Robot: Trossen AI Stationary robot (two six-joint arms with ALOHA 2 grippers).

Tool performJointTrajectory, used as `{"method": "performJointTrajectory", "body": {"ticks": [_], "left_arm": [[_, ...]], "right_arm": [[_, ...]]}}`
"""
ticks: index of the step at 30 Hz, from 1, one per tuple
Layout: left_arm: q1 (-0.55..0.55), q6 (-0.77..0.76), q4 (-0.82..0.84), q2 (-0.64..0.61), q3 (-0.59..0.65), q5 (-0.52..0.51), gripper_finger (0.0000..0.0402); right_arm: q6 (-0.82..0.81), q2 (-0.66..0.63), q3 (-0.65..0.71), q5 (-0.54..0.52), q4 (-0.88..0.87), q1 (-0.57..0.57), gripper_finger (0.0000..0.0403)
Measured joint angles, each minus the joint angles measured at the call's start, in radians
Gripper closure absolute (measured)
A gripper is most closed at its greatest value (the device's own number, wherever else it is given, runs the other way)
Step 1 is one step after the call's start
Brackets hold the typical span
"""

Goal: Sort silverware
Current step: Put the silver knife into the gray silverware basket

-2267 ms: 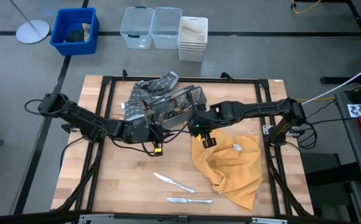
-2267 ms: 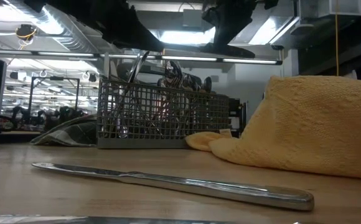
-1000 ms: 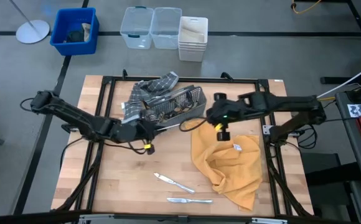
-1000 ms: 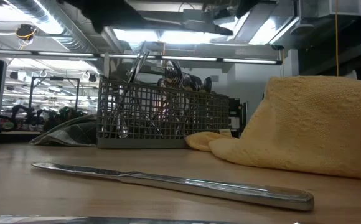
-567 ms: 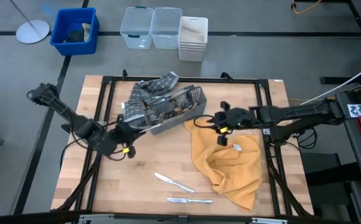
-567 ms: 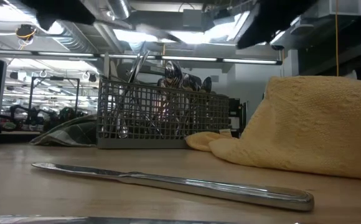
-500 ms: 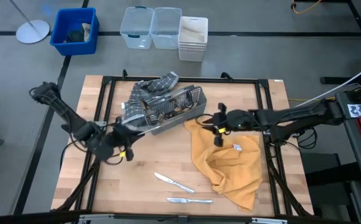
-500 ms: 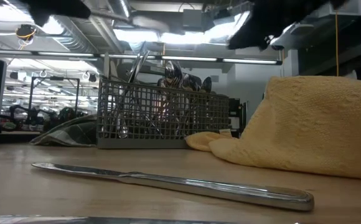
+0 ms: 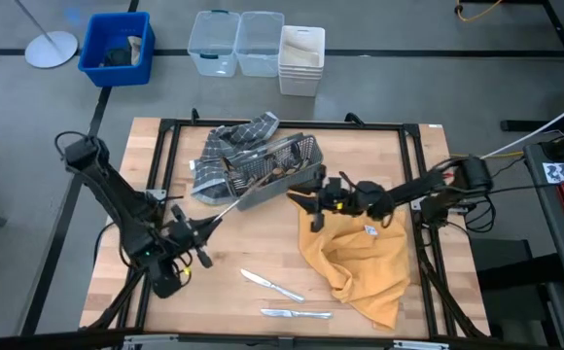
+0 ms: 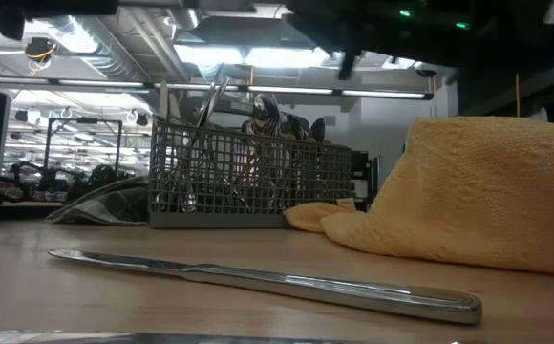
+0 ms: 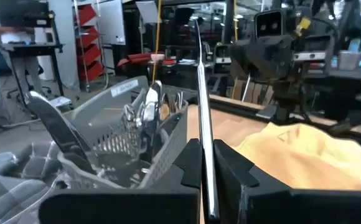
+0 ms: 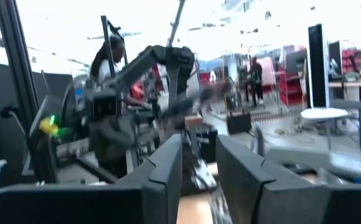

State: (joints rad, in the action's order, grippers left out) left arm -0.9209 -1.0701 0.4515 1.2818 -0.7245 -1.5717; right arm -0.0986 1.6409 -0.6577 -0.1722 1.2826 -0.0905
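Note:
My left gripper (image 9: 200,231) hovers over the table's left part, near side of the grey wire caddy (image 9: 267,167), shut on one slim piece of silverware (image 9: 231,206). More silverware (image 11: 144,111) stands upright in the caddy. Two knives (image 9: 270,285) (image 9: 297,314) lie flat on the wood near the front edge. My right gripper (image 9: 303,199) is open, level over the yellow towel's (image 9: 360,258) far left corner, pointing at the caddy, with nothing seen between its fingers (image 12: 168,168). My left gripper pinches the silver piece between its two fingers by one end (image 11: 207,163). The fingers are about level and the piece lies along them, sticking out ahead. Its free end (image 11: 196,25) points toward the caddy, and the piece is lifted clear of the table.
A checkered cloth (image 9: 226,146) lies under and behind the caddy's left end. The yellow towel is heaped on the right half of the table (image 9: 214,301). Bare wood lies left of the two knives. Bins (image 9: 253,44) stand on the floor beyond the far edge.
My left gripper has drawn back from the caddy toward the table's near left, rising a little and rolling, carrying the slim silver piece with it. My right gripper has risen over the towel's far corner and tipped from pointing down to level, facing the caddy.

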Motion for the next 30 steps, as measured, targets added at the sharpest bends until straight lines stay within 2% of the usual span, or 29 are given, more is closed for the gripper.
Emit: {"method": "performJointTrajectory", "body": {"ticks": [6, 11, 19, 26, 30], "left_arm": [[0.025, -0.094, -0.003, 0.081, 0.001, 0.001, 0.0394], [0.015, -0.067, -0.048, 0.091, 0.001, -0.005, 0.0394], [0.009, -0.029, -0.051, 0.084, 0.001, 0.0, 0.0394], [0.009, -0.026, -0.052, 0.084, 0.0, 0.002, 0.0394], [0.004, -0.022, -0.052, 0.084, 0.0, 0.002, 0.0394]], "right_arm": [[0.0, 0.136, -0.204, 0.007, -0.084, 0.029, 0.0304], [-0.026, 0.18, -0.317, 0.008, -0.221, 0.04, 0.0304], [-0.108, 0.182, -0.332, 0.035, -0.276, 0.016, 0.0304], [-0.108, 0.184, -0.332, 0.045, -0.338, -0.041, 0.0304], [-0.106, 0.184, -0.332, -0.01, -0.428, -0.057, 0.0304]]}}
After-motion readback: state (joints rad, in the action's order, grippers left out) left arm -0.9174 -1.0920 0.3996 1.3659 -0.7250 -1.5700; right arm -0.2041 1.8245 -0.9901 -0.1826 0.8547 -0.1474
